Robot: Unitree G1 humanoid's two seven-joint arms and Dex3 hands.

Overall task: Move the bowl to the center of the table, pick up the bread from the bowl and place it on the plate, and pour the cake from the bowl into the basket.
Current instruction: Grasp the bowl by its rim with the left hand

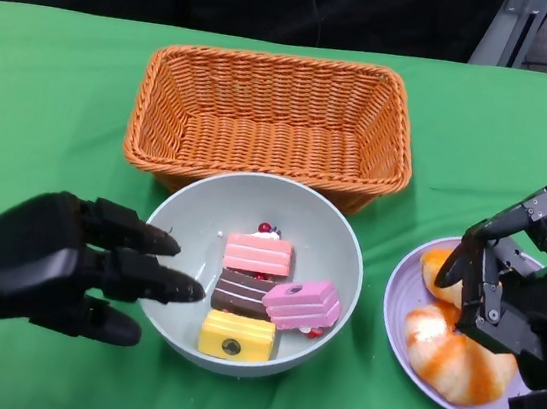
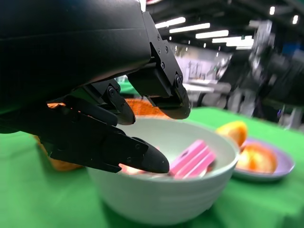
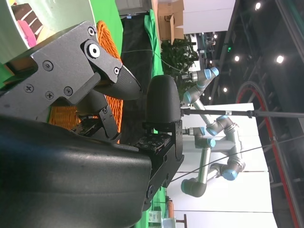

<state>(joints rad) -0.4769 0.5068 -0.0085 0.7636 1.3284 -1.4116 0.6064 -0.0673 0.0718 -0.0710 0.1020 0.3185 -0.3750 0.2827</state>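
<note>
- The bread point(image 1: 455, 355) already lies on the plate point(image 1: 399, 282), at about 4 o'clock from the bowl point(image 1: 335, 233), and the bowl sits near the middle of the green surface point(image 1: 45, 104). So I judge the step in hand to be the last one: taking hold of the bowl to pour the cake pieces point(image 1: 262, 294) into the basket point(image 1: 273, 114).
- The left hand point(image 1: 49, 261) reaches in from 9 o'clock of the bowl, fingers point(image 1: 167, 284) spread and extended over the near rim, holding nothing; whether they touch the rim I cannot tell.
- The right hand point(image 1: 515, 287) hovers over the plate, fingers curled loosely downward and apart, with nothing in them as far as the head view shows.
- Next move, as I judge it: close the left fingers on the bowl's wall, lift, and tip toward 12 o'clock, where the basket stands just beside the bowl.
- Containers: the bowl holds several pink, brown and yellow cake pieces; the basket shows nothing inside; the plate carries the bread.
</note>
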